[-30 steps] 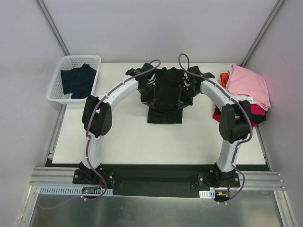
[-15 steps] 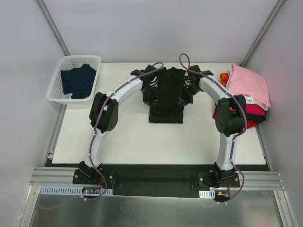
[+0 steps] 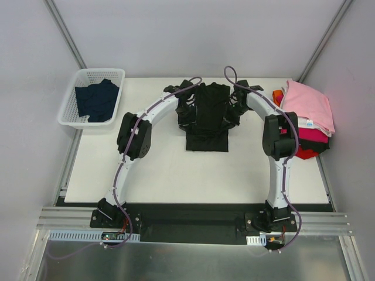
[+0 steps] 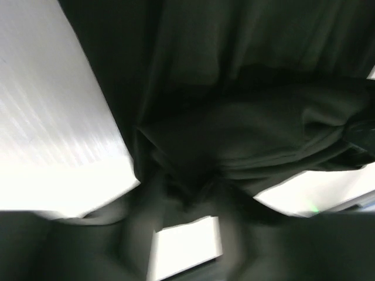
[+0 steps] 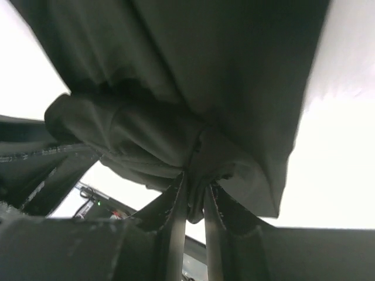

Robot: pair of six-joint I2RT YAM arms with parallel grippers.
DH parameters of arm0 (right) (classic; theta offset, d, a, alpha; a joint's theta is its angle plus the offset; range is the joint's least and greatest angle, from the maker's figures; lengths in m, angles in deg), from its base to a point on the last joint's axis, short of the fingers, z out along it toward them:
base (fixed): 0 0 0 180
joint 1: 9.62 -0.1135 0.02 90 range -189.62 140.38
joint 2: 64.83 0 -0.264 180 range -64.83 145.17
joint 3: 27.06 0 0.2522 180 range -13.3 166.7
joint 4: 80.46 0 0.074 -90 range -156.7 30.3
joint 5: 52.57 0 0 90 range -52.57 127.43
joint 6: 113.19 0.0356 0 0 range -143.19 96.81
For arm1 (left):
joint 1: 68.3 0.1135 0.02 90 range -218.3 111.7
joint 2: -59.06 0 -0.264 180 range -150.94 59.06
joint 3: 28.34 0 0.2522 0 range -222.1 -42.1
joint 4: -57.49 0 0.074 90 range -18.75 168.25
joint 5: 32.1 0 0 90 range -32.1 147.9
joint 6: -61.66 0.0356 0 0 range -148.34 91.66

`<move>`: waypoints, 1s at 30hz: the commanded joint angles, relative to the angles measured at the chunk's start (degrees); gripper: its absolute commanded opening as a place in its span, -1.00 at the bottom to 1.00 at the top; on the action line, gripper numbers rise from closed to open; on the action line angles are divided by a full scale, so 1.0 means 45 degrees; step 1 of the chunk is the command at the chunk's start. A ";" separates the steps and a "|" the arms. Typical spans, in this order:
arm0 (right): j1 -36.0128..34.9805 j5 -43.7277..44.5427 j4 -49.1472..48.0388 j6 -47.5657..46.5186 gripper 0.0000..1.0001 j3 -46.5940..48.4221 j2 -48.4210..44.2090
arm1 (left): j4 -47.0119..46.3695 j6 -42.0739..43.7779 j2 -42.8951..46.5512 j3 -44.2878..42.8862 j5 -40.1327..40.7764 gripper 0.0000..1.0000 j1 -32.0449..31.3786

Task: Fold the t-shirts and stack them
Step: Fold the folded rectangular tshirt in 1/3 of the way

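Black t-shirt (image 3: 206, 120) is mid-fold, nothing stacked on it yet; right gripper (image 5: 194, 193) pinches its cloth, left gripper (image 3: 185, 111) too blurry to call.

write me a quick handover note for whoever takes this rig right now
Left gripper: at the left side of the black t-shirt; view too blurred to tell its jaws.
Right gripper: jaws pinching a bunch of that shirt.
It lies far-centre on the table, partly folded.
Done, it seems: stack at the right edge, pink shirt on top.
Left: finish and stack the black one; navy shirt waits in the basket.
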 commanded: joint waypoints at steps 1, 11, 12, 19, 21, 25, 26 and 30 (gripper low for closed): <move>0.0347 -0.0009 -0.0338 -0.0038 -0.60 0.0881 0.0374 | 0.0388 0.0017 -0.0483 -0.1163 0.0060 0.30 0.0328; 0.0621 0.0439 -0.1802 0.0021 0.11 0.1038 0.1040 | -0.0060 0.0076 -0.1499 -0.2550 0.0314 0.94 0.0329; 0.0679 0.0441 -0.2093 -0.0018 0.13 0.1097 0.1215 | -0.0119 0.0075 -0.1577 -0.2570 0.0333 0.95 0.0329; 0.1148 0.0285 -0.3326 0.0313 0.18 0.2209 0.2093 | -0.0744 0.0310 -0.2007 -0.2746 0.1094 0.99 0.0387; 0.1207 0.0207 -0.3424 0.0372 0.18 0.2715 0.2231 | -0.0940 0.0310 -0.2221 -0.2766 0.1192 0.99 0.0484; 0.1441 0.0031 -0.3756 0.0547 0.19 0.2700 0.1940 | -0.1155 0.0135 -0.2399 -0.2746 0.1075 0.99 0.0815; 0.1480 -0.0105 -0.3814 0.0606 0.19 0.2602 0.1591 | -0.1155 -0.0021 -0.2302 -0.2727 0.1076 0.98 0.0836; 0.1519 -0.0496 -0.3991 0.0879 0.20 0.2211 0.0846 | -0.1252 -0.0101 -0.1112 -0.2727 0.1290 0.99 0.0856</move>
